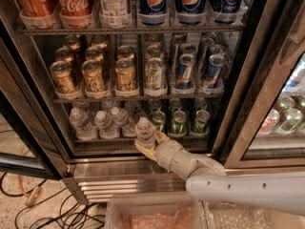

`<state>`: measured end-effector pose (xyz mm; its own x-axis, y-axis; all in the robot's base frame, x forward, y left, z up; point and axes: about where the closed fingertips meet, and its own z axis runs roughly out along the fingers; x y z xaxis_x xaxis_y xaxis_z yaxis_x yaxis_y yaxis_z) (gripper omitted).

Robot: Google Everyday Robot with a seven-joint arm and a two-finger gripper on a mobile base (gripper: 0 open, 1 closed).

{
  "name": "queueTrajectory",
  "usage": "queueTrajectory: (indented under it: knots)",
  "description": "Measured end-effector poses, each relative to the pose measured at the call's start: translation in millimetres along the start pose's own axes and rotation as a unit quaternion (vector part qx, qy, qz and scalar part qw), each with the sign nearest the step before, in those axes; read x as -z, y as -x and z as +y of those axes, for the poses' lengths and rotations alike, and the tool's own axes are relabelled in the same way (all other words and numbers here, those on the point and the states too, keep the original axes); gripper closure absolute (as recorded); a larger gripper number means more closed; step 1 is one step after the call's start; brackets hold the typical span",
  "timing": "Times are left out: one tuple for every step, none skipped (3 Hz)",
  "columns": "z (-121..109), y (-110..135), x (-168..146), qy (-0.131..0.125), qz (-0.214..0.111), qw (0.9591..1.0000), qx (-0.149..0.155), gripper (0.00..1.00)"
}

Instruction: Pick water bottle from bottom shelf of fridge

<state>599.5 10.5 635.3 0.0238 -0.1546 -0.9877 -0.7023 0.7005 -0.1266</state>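
At the bottom shelf (102, 140), the pincer (150, 142) grips one water bottle (144, 129).

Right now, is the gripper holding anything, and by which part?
Yes. The gripper is shut on a water bottle, gripping its lower body with the cap pointing up, at the front of the bottom shelf.

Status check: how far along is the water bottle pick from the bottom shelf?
Done: the gripper is at the bottom shelf and shut on one water bottle. In hand: that bottle is upright at the shelf's front rail, in front of the other bottles. Left: drawing it out clear of the fridge.
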Motion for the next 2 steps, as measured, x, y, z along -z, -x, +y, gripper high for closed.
queueTrajectory:
  knots:
    - [11.0, 2.6, -0.3, 0.022, -0.005, 0.9997, -0.008, 1.00]
    - [11.0, 2.6, -0.3, 0.022, -0.005, 0.9997, -0.008, 1.00]
